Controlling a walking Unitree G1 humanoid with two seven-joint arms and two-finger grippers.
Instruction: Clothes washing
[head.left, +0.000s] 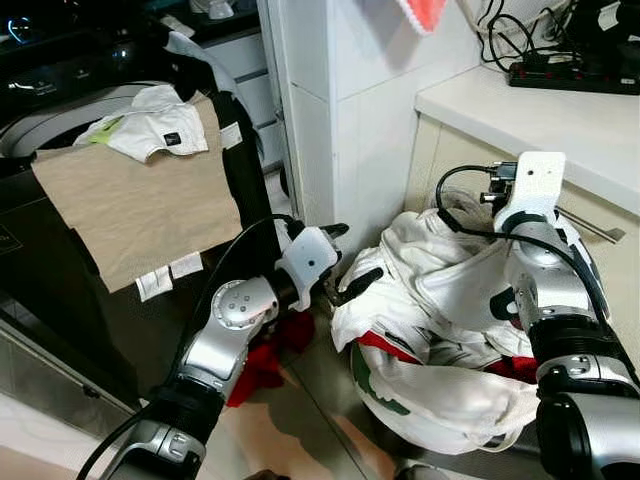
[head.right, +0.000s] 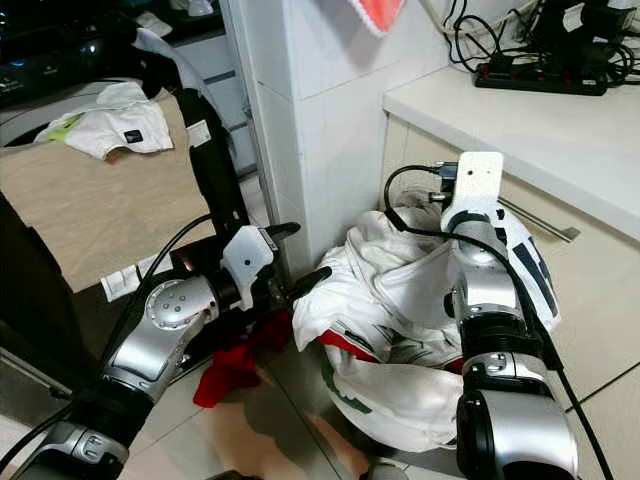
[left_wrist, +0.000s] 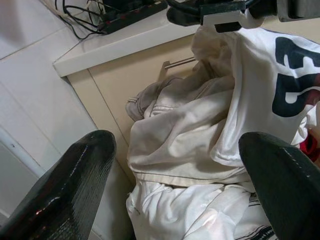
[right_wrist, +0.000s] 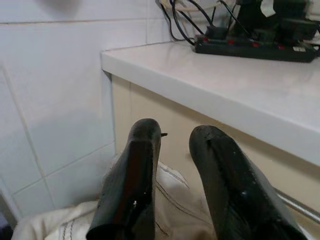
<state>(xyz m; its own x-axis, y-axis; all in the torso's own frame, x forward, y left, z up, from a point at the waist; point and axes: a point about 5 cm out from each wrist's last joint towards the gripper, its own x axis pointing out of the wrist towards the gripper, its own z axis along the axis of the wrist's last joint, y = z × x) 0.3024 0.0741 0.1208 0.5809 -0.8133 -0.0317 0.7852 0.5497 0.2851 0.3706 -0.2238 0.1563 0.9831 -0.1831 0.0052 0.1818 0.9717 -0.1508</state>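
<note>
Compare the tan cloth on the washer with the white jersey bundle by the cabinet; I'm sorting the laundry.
The tan cloth hangs spread flat over the washing machine, while the white jersey bundle lies crumpled on the floor against the cabinet. The tan cloth is plain, with white tags at its lower edge; the jersey bundle carries red, green and dark markings. The left gripper reaches open toward the bundle, not the tan cloth. Both are fabric outside the machine.
</note>
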